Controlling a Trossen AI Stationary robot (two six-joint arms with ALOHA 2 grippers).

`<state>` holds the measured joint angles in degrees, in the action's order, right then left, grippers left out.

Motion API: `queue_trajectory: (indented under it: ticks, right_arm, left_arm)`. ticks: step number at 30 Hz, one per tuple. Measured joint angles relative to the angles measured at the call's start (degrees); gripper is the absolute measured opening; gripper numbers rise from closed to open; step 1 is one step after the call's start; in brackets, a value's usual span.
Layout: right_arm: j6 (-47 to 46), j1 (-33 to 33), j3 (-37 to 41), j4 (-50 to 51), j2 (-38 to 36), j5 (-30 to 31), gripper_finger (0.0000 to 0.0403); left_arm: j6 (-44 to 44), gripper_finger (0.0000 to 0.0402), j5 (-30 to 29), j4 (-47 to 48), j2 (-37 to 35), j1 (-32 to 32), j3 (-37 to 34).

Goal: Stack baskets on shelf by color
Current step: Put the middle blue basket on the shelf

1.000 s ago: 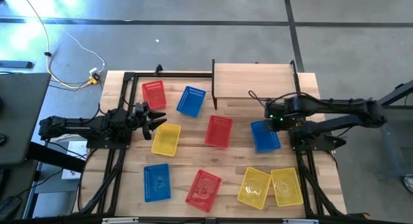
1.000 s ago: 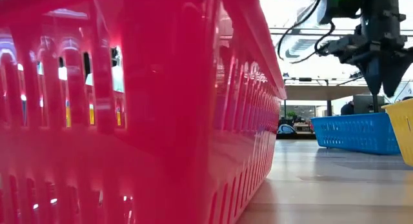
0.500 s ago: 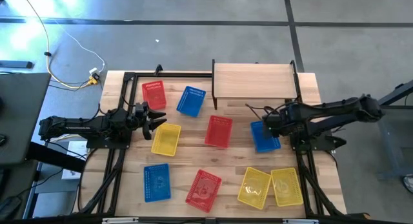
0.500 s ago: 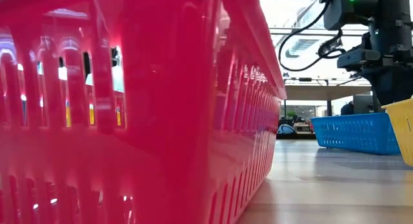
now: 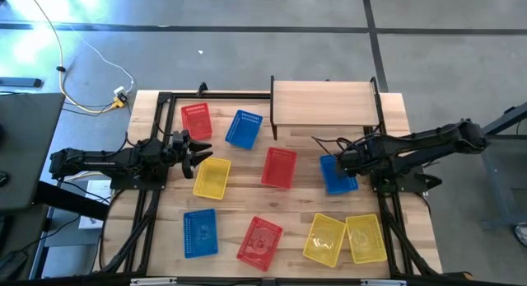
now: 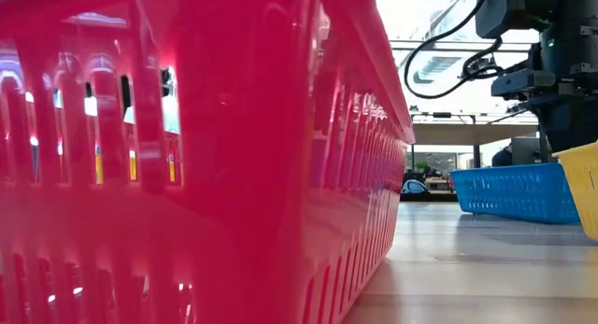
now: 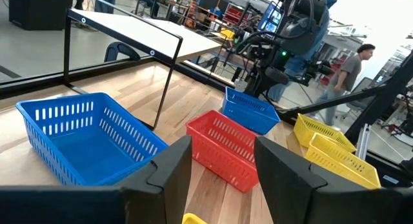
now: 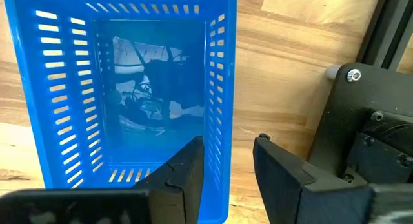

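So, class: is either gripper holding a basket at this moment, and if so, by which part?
Nothing is held. The right gripper is open, its fingers straddling the side wall of a blue basket without closing. The left gripper is open and empty.

You had bright, even overhead light, with pale glare on the floor (image 5: 49,30) at the high view's corner. In your low view a red basket (image 6: 187,156) loomed blurred and glossy, and the windows behind were blown out.
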<state>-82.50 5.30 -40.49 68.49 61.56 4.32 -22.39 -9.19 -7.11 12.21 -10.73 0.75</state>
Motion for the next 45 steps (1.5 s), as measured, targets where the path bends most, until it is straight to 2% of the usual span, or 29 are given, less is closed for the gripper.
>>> queue_trajectory:
  ticks: [7,17,22,34,45]
  right_arm:
    - [0.5,0.0,-0.2,-3.1,0.0,0.3,0.0118]
    - [1.8,0.0,-0.3,-3.0,0.0,4.8,0.0118]
    - [5.7,0.0,-0.3,-2.9,0.0,6.5,0.0118]
    - [6.7,0.0,2.2,-4.4,0.1,6.4,0.0118]
    - [6.9,0.0,2.9,-5.1,7.0,5.9,0.0118]
  left_arm:
    - [0.0,0.0156,0.0,0.0,0.0,0.0,0.0]
    - [0.0,0.0156,0.0,0.0,0.0,0.0,0.0]
    - [0.0,0.0156,0.0,0.0,0.0,0.0,0.0]
    - [0.0,0.0156,-0.1,0.0,0.0,0.0,0.0]
    - [0.0,0.0156,-0.3,0.0,0.0,0.0,0.0]
